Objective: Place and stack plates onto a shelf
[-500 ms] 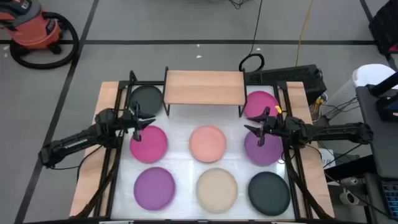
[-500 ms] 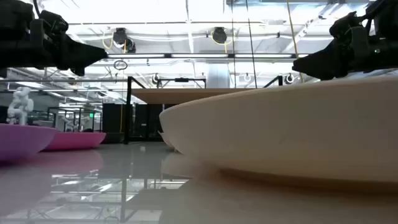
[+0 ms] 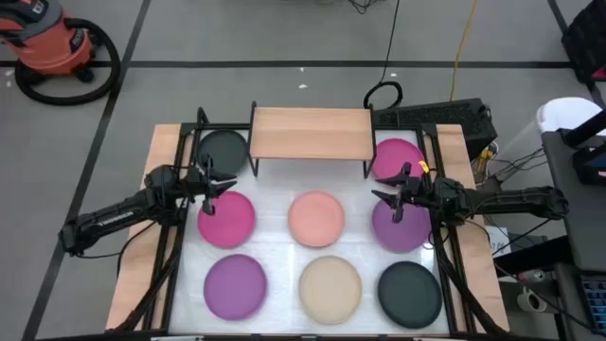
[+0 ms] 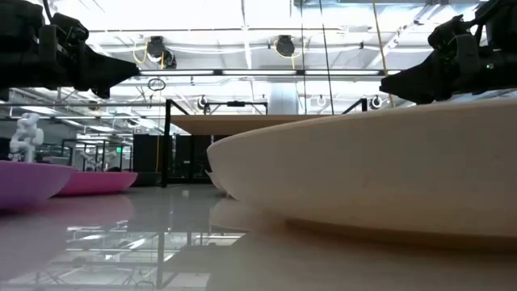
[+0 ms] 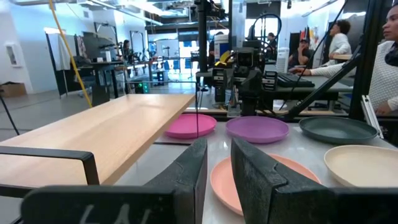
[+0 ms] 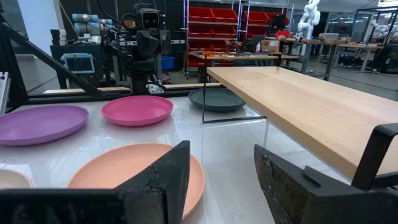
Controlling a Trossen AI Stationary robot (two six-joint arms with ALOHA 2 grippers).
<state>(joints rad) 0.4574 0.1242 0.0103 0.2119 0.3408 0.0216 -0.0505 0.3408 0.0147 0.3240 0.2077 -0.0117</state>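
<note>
I'm holding both arms over the tabletop (image 3: 275, 204), nothing gripped yet. Left gripper (image 3: 209, 186) is hovering above the far edge of the hot pink plate (image 3: 226, 218), fingers (image 5: 186, 177) narrowly apart with only air between them. Right gripper (image 3: 399, 194) is hovering over the purple plate (image 3: 402, 230), fingers (image 6: 163, 177) spread wider, also holding nothing.

Shelf (image 3: 311, 133) is sitting bare at the far middle, wooden top free, so no plate is stacked yet. Eight plates are lying flat around it: dark grey plate (image 3: 223, 150) left of the shelf, second hot pink plate (image 3: 395, 156) right of it, salmon plate (image 3: 315, 217) in the centre, then a second purple plate (image 3: 235, 284), beige plate (image 3: 330, 285) and another dark grey plate (image 3: 410, 290) along the near row.

Each arm is facing inward toward the shelf, probably so each can serve its own side. Judging this as the very start.
</note>
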